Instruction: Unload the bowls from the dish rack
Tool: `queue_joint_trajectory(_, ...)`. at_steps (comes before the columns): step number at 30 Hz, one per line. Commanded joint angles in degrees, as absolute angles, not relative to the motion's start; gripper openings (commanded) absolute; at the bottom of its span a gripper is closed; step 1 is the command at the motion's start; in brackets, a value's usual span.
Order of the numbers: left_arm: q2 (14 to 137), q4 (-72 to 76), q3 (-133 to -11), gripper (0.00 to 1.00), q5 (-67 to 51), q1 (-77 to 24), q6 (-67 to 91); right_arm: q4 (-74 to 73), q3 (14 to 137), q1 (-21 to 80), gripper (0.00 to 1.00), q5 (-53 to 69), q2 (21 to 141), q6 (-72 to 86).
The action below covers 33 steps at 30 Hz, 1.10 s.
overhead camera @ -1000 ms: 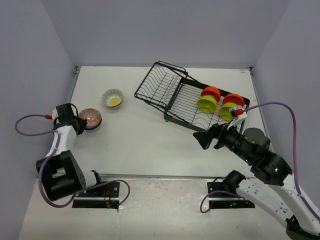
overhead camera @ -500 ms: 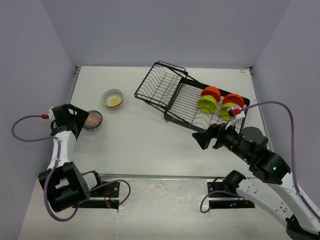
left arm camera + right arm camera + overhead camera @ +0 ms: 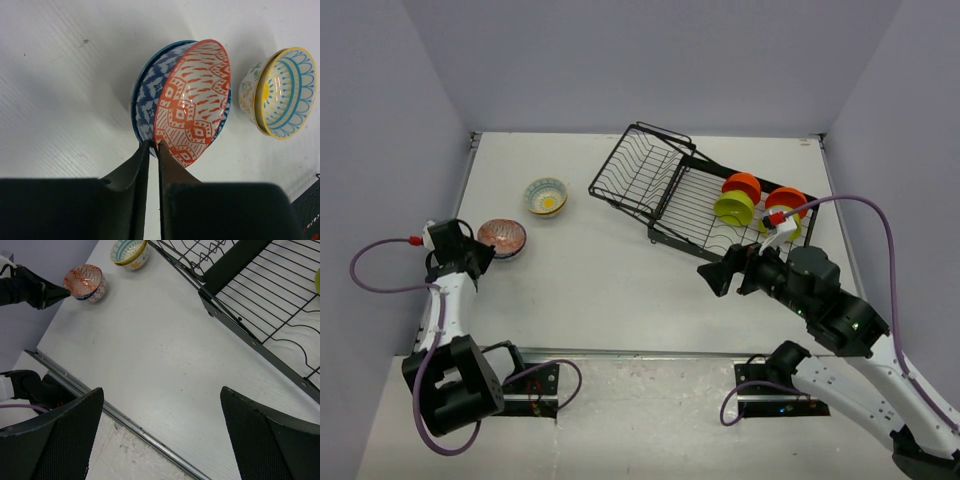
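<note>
White table [image 3: 610,280], red-patterned bowl [image 3: 192,100] tilted askew

Bare table [image 3: 610,285] from six o'clock up to centre gives free passage. The dish rack [image 3: 665,195] walls off one to three o'clock — the red-patterned bowl [image 3: 501,235], blue bowl [image 3: 150,85] and floral bowl [image 3: 546,196] crowd nine to ten.

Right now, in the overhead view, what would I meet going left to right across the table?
Left claw → red-patterned bowl → yellow-centred bowl → empty half of the dish rack → lime green bowl → rightmost orange bowl.
</note>
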State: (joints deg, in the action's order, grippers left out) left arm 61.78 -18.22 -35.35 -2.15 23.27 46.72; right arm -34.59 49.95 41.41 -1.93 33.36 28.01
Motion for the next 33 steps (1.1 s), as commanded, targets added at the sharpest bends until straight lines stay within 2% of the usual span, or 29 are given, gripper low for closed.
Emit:
queue_joint_trajectory(1,63.5,-16.1,-34.5,0.07,-2.8,23.7,45.9,-31.7,49.3,41.7,0.99,-1.1,33.5,27.4)
queue_joint_trajectory(7,65.8,-12.9,-31.8,0.01,-3.3,23.7,46.0,-31.9,49.4,41.7,0.99,-1.4,33.6,27.2)
queue_joint_trajectory(9,66.0,-12.5,-31.9,0.01,-3.3,23.7,46.0,-31.9,49.4,41.6,0.99,-1.7,33.6,27.2)
queue_joint_trajectory(11,65.7,-13.2,-32.3,0.06,-3.3,23.7,46.0,-32.0,49.4,41.7,0.99,-1.8,33.5,27.2)
queue_joint_trajectory(12,65.5,-13.4,-32.5,0.09,-3.5,23.7,46.0,-32.1,49.4,41.7,0.99,-1.8,33.5,27.2)
queue_joint_trajectory(15,62.1,-14.8,-33.2,0.28,-3.2,23.7,45.8,-32.1,49.6,41.7,0.99,-1.8,33.7,27.2)
queue_joint_trajectory(17,60.7,-16.1,-34.4,0.33,-2.8,23.7,45.6,-32.1,49.7,41.7,0.99,-1.7,33.9,27.1)
queue_joint_trajectory(18,59.6,-16.4,-34.9,0.39,-2.6,23.7,45.4,-32.1,49.8,41.7,0.99,-1.7,34.0,27.2)
queue_joint_trajectory(20,58.9,-17.8,-36.6,0.45,-2.6,23.7,45.4,-32.1,49.9,41.7,0.99,-1.7,34.2,27.2)
queue_joint_trajectory(21,58.5,-18.2,-37.1,0.52,-2.7,23.8,45.2,-32.0,49.9,41.7,0.99,-1.6,34.3,27.2)
queue_joint_trajectory(26,56.0,-21.0,-39.7,0.70,-3.5,23.8,44.1,-31.8,49.8,41.7,0.99,-3.1,35.5,26.3)
queue_joint_trajectory(29,51.8,-23.8,-43.0,0.88,-4.3,23.7,41.4,-31.6,50.2,41.7,0.99,-7.4,37.9,24.2)
queue_joint_trajectory(30,49.3,-24.3,-44.1,0.98,-6.8,23.7,38.3,-31.4,50.4,41.6,0.99,-9.0,38.8,22.5)
queue_joint_trajectory(33,44.8,-26.3,-49.3,1.00,-17.2,23.2,32.1,-31.3,53.0,41.5,0.99,-19.4,44.6,17.5)
